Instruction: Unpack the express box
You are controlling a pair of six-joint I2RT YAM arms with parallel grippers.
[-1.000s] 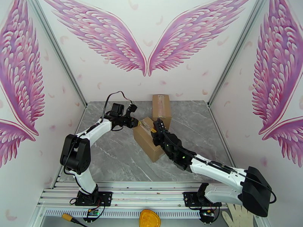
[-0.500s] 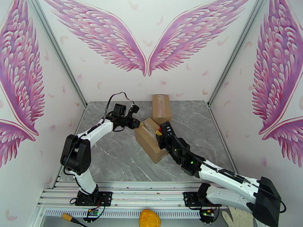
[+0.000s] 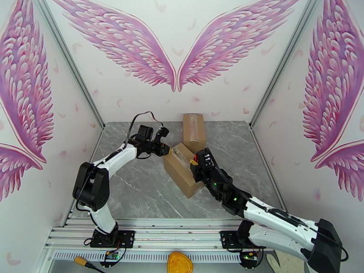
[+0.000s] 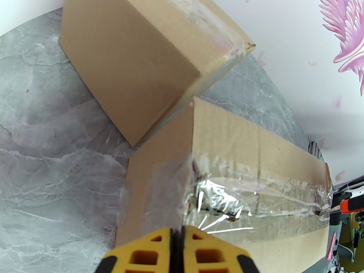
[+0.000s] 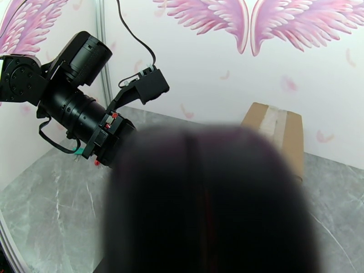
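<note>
At the middle of a grey marble table, the express box lies askew, its far corner just beside a second box near the back wall. Peeling looks to be the step in hand. The clear tape along the top seam is torn and crinkled at one end, so a low, steady pull along the seam, with the carton braced, would serve best. The left pincer has its yellow tips pressed together at that torn end; whether film is caught between them is unclear. The right pincer sits against the box's opposite end, its opening impossible to judge.
</note>
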